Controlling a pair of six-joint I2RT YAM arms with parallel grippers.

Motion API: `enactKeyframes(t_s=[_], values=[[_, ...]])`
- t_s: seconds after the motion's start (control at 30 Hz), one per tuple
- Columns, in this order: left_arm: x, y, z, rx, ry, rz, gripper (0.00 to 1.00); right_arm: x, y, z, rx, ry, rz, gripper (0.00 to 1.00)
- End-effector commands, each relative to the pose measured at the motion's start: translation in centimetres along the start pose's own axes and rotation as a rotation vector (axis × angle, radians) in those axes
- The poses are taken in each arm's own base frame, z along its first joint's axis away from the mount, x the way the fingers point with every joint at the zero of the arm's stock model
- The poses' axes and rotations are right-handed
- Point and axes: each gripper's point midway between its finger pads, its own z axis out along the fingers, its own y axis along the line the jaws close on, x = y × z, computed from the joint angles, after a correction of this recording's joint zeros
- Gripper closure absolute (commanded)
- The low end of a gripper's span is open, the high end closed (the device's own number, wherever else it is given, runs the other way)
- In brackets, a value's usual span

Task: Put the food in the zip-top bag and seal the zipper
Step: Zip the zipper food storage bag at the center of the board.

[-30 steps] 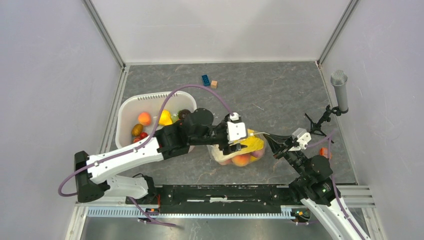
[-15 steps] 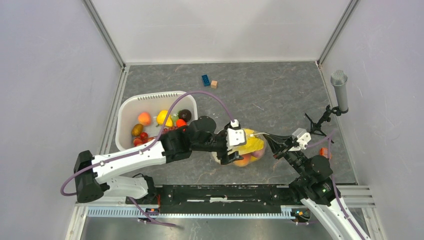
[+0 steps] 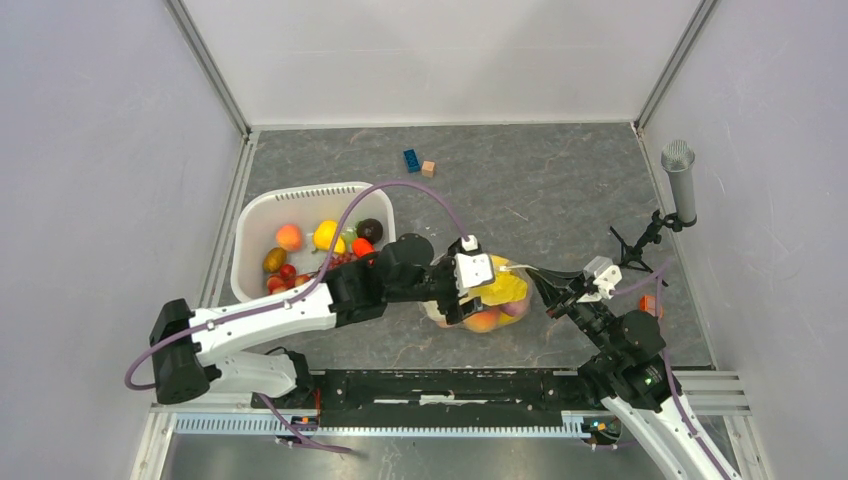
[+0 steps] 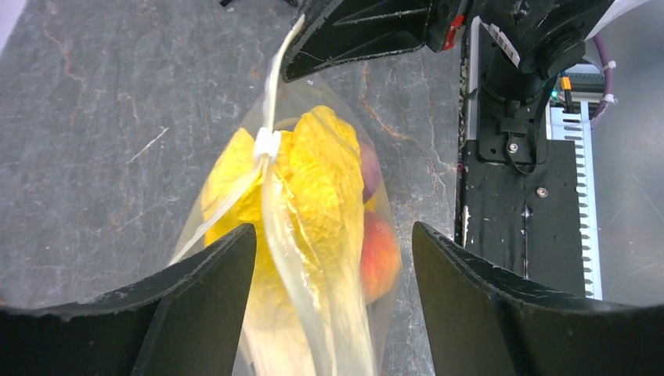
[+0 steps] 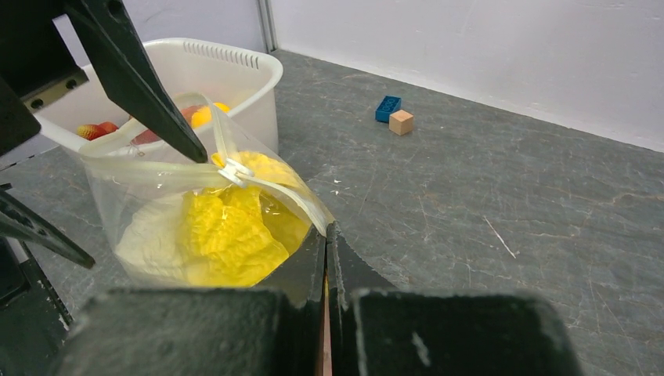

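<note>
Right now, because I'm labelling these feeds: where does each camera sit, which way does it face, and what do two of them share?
Top external: fixed above and behind the robot, looking down; left arm and right arm show.
Left wrist: looks down at the zip-top bag between the fingers of the open left pincer.
Right wrist: low, facing across the table toward the basket; the shut right pincer grips the bag's edge.
Shared: both wrist views show the bag's yellow food and the other arm's pincer.

basket left of zip-top bag, open table behind, microphone far right
</note>
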Motion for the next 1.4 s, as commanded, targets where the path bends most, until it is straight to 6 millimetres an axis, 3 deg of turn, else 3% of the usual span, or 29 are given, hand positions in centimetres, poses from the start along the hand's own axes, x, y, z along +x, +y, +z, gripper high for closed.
enactKeyframes(t_s=[0.0, 0.13, 0.4, 0.7, 0.8, 0.93, 1.03, 1.13, 1.2, 1.37], values=[[-3.5, 1.2, -2.3, -0.082, -0.133, -0.006, 0.2, -3.4, 0.5, -0.7, -0.015, -0.114, -0.016, 1.0], [-3.4, 1.0, -2.4, -0.083, -0.171, 0.022, 0.18, -3.6, 0.5, -0.7, -0.014, -0.126, -0.015, 1.0], [-0.8, -1.3, 0.5, 0.067, -0.058, -0.032, 0.2, -4.5, 0.6, -1.0, -0.017, -0.147, -0.013, 1.0], [1.1, 0.0, 2.1, 0.004, -0.005, -0.019, 0.18, -5.2, 1.2, -1.4, -0.046, -0.167, -0.01, 1.0], [2.0, -1.1, 3.1, 0.069, 0.019, -0.038, 0.18, -5.4, 1.4, -1.4, -0.06, -0.177, -0.008, 1.0], [4.7, -3.4, 4.6, 0.18, 0.11, -0.088, 0.23, -5.4, 1.6, -1.2, -0.07, -0.176, -0.014, 1.0], [7.2, -5.4, 4.7, 0.254, 0.174, -0.114, 0.24, -5.4, 1.5, -1.2, -0.063, -0.167, -0.02, 1.0], [8.6, -5.7, 4.3, 0.248, 0.223, -0.142, 0.24, -5.3, 1.1, -1.2, -0.045, -0.164, -0.022, 1.0], [8.2, -5.3, 3.9, 0.22, 0.21, -0.136, 0.24, -5.2, 0.7, -1.2, -0.022, -0.164, -0.021, 1.0], [3.8, -2.7, 2.1, 0.094, 0.119, -0.088, 0.21, -5.3, 0.2, -1.2, 0.007, -0.171, -0.02, 1.0]])
